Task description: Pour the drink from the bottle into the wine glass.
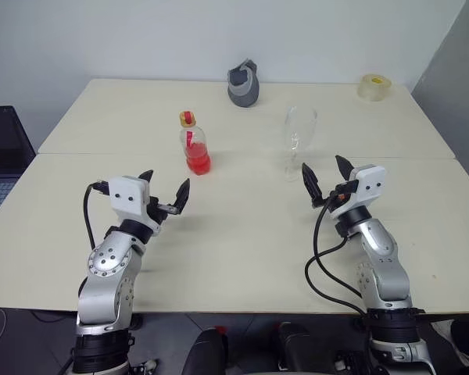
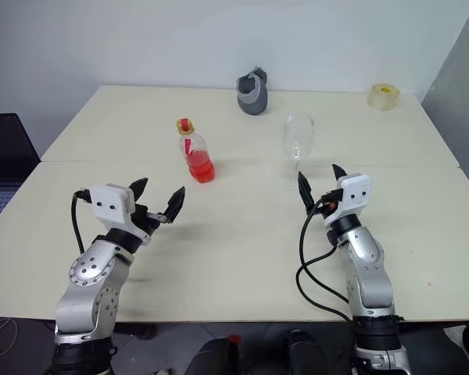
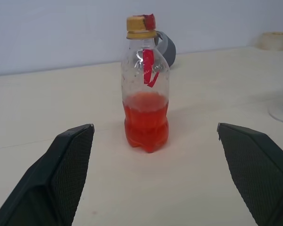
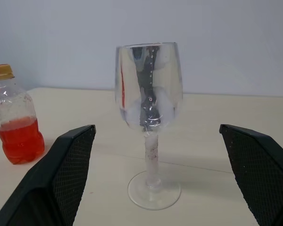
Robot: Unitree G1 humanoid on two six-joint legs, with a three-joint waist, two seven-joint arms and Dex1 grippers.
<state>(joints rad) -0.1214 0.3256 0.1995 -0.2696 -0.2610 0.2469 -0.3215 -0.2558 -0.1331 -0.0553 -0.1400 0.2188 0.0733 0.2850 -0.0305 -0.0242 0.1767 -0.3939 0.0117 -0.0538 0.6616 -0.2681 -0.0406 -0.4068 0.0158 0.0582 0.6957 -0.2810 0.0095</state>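
A small clear bottle (image 1: 195, 147) with a yellow cap and a red label strip stands upright on the cream table (image 1: 242, 250), its lower part holding the red-pink drink (image 3: 145, 123). To its right stands the empty clear wine glass (image 1: 298, 141), upright on its round foot. My left gripper (image 1: 164, 191) is open, a short way in front of the bottle and pointing at it, nothing between its fingers. My right gripper (image 1: 327, 177) is open too, just in front of the glass (image 4: 149, 122), not touching it.
A grey jug-like object (image 1: 244, 84) sits at the back middle of the table. A roll of tape (image 1: 374, 87) lies at the back right corner. A dark laptop (image 1: 0, 156) is off the table's left side.
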